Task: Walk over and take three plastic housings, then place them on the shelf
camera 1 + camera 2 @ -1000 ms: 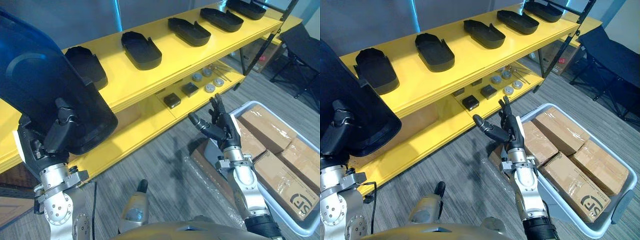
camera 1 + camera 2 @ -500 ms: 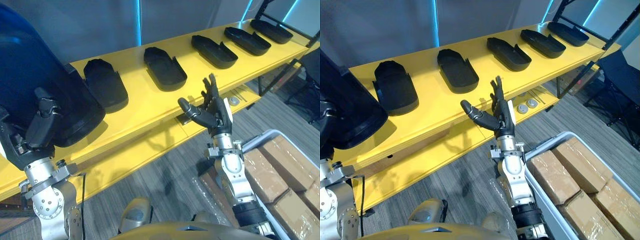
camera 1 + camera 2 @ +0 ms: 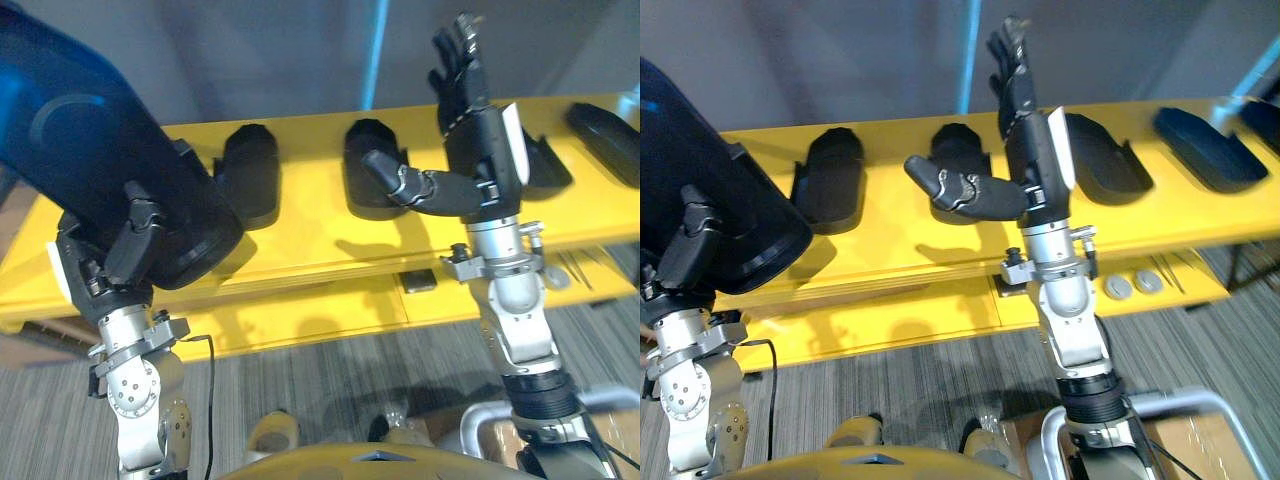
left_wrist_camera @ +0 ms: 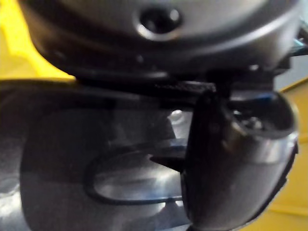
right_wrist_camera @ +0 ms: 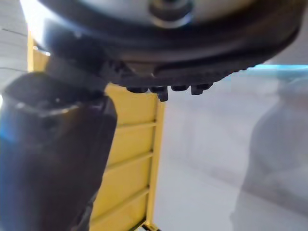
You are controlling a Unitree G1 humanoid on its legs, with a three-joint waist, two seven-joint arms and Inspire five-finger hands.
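My left hand (image 3: 122, 252) is shut on a large dark plastic housing (image 3: 90, 165), held up at the left in front of the yellow shelf (image 3: 300, 240). In the left wrist view its thumb (image 4: 226, 163) presses on the glossy housing (image 4: 96, 159). My right hand (image 3: 1032, 140) is raised open before the shelf's middle, fingers straight up and thumb out to the left, holding nothing. Several more dark housings lie in a row on the top shelf, among them one (image 3: 835, 180) at the left, one (image 3: 960, 160) behind the thumb and one (image 3: 1195, 135) at the right.
The lower yellow shelf (image 3: 940, 310) carries round metal parts (image 3: 1120, 288) and a small black box (image 3: 418, 280). A grey bin's rim (image 3: 1185, 400) with a cardboard box shows at the bottom right. Grey carpet floor lies before the shelf.
The camera has swung toward the shelf, now seen head-on. My right hand has risen from below to above the top shelf's level, still open. The left hand keeps its housing.
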